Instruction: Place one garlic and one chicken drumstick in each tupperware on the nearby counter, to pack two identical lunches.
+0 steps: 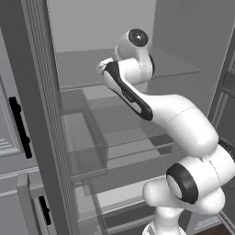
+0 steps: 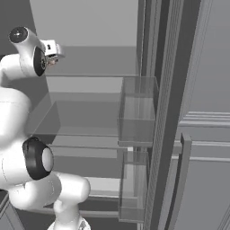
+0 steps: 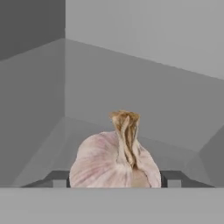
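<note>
Arm is reaching into the open grey fridge cavity, onto the upper grey flat shelf (image 1: pixel 87 69). Hand view: pinkish-white garlic bulb with a dry tan stem (image 3: pixel 116 159) sits right between the two dark fingertips (image 3: pixel 57 178), touching or nearly touching both, so no side room there. Behind the bulb the shelf surface is bare up to the grey back wall (image 3: pixel 144 100); a side wall closes in on that view's left. Below, the clear glass shelves (image 2: pixel 76 121) are open. Clear rectangular door bins (image 2: pixel 137 112) flank the opening on the right, another clear bin (image 1: pixel 85 142) on the left. Dark grey door edge (image 1: pixel 32 114) narrows the left approach.
</note>
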Controlling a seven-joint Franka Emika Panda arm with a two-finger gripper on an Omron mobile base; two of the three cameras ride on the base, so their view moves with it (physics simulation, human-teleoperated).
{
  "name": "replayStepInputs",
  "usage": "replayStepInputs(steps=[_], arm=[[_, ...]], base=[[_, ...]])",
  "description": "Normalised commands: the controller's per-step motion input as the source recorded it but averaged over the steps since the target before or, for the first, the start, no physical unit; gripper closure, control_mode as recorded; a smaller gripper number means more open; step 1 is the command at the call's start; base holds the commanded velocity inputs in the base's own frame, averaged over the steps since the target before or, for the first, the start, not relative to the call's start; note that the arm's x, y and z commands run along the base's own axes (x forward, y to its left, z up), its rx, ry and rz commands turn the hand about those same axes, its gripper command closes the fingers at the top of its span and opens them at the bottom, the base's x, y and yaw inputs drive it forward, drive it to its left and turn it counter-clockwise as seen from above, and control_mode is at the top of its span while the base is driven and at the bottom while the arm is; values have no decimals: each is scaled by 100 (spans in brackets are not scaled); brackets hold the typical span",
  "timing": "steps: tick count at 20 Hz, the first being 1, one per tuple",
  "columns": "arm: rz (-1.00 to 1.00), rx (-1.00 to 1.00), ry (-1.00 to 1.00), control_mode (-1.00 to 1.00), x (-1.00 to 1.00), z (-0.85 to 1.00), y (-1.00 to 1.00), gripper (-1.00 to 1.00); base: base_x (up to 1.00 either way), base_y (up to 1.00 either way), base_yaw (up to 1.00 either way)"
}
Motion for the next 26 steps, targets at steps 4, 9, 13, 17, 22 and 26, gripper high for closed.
replayStepInputs(steps=[4,9,13,17,22,26], arm=[[0,11,-48,-100,-100,14,-23,100],[0,18,-22,-100,-100,37,-31,100],[0,24,-5,-100,-100,53,-42,100],[0,9,12,-100,-100,-29,-31,100],[0,-13,40,-100,-100,-100,0,100],[0,0,0,100,0,0,0,100]], base=[[0,0,0],[0,0,0],[0,0,0],[0,0,0],[0,0,0],[-100,-17,2]])
